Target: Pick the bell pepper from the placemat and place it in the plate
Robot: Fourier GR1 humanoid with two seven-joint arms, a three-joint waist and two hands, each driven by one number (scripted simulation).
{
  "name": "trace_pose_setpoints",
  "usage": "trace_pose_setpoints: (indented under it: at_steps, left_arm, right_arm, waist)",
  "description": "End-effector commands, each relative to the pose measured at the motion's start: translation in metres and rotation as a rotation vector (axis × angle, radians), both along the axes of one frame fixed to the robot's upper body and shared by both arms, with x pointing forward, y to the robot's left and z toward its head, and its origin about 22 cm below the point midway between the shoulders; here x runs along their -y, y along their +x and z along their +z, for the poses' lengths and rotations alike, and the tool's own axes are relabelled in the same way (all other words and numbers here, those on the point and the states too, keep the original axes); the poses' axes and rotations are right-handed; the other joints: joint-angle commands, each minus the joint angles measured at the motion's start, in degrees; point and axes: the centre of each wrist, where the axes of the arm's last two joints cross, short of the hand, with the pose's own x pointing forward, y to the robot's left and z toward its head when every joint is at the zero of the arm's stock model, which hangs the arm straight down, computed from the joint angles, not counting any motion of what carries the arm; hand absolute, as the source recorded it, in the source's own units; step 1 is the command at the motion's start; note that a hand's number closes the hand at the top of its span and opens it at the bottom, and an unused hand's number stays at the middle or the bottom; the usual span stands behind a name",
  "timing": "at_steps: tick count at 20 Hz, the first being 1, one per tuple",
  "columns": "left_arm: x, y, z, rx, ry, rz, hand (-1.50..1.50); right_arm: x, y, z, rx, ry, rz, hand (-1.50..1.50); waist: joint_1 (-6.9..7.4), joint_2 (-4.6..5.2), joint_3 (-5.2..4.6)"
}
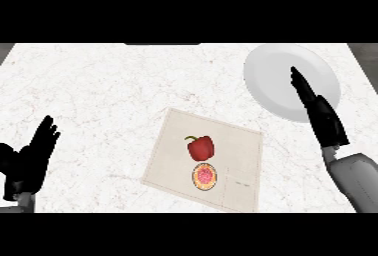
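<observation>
Lying on the placemat [203,160], the bell pepper [200,147] sits well left of the right hand [317,107], fingers [299,82] straight together over the plate [269,75]; left hand [29,157] rests, fingers spread

A glossy red bell pepper with a green stem [200,147] sits on a beige cloth placemat [240,145] printed with a round orange-and-pink emblem [204,177]. The white marble-veined surface [111,90] shows faint reddish-grey streaks. A plain white round plate [273,75] lies under the black right hand [319,110]; the left hand [29,155] is black too.
</observation>
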Motion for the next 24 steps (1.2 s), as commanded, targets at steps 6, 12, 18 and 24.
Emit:
trace_pose_setpoints:
  at_steps: [6, 12, 18, 24]
  left_arm:
    - [0.047, 0.048, 0.037, 0.144, 0.041, -0.226, 0.0]
    - [0.065, 0.05, 0.035, 0.082, -0.022, -0.249, 0.0]
    - [0.065, 0.057, 0.041, 0.067, -0.026, -0.231, 0.0]
    - [0.035, 0.049, 0.027, 0.074, -0.045, -0.221, 0.0]
  right_arm:
    - [-0.12, 0.011, 0.048, 0.026, 0.139, 0.826, 1.5]
    - [-0.078, 0.029, -0.007, 0.285, 0.188, 0.661, -1.5]
    - [-0.043, 0.051, -0.015, 0.249, -0.14, 0.895, -1.5]
    - [-0.057, 0.071, 0.001, 0.264, -0.319, 0.895, -1.5]
  waist:
    - [5.05, 0.2, 1.3]
    - [3.31, -0.27, 1.33]
    - [2.51, -0.89, 1.16]
    - [2.03, -1.13, 1.09]
